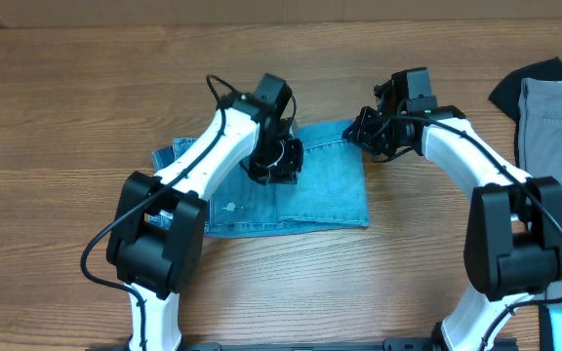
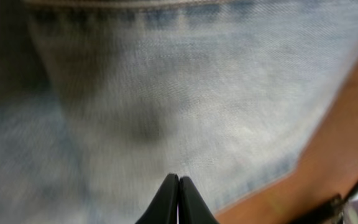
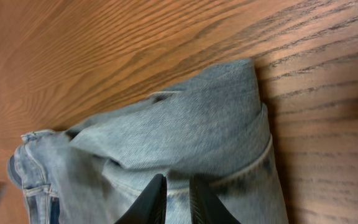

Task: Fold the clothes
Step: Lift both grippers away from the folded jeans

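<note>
The light blue jeans (image 1: pixel 325 190) lie folded into a rough rectangle at the table's middle, with a small white mark near their lower left. My left gripper (image 1: pixel 279 168) is over the upper middle of the jeans. In the left wrist view its tips (image 2: pixel 179 178) are pressed together with nothing between them, close above the denim (image 2: pixel 197 93). My right gripper (image 1: pixel 364 132) is at the jeans' upper right corner. In the right wrist view its fingers (image 3: pixel 177 182) are a narrow gap apart, closing over the seamed edge of the denim (image 3: pixel 185 124).
Plain grey trousers (image 1: pixel 554 127) lie at the right edge with a black garment (image 1: pixel 533 78) under their top. The wooden table (image 1: pixel 66 117) shows bare wood to the left and in front of the jeans.
</note>
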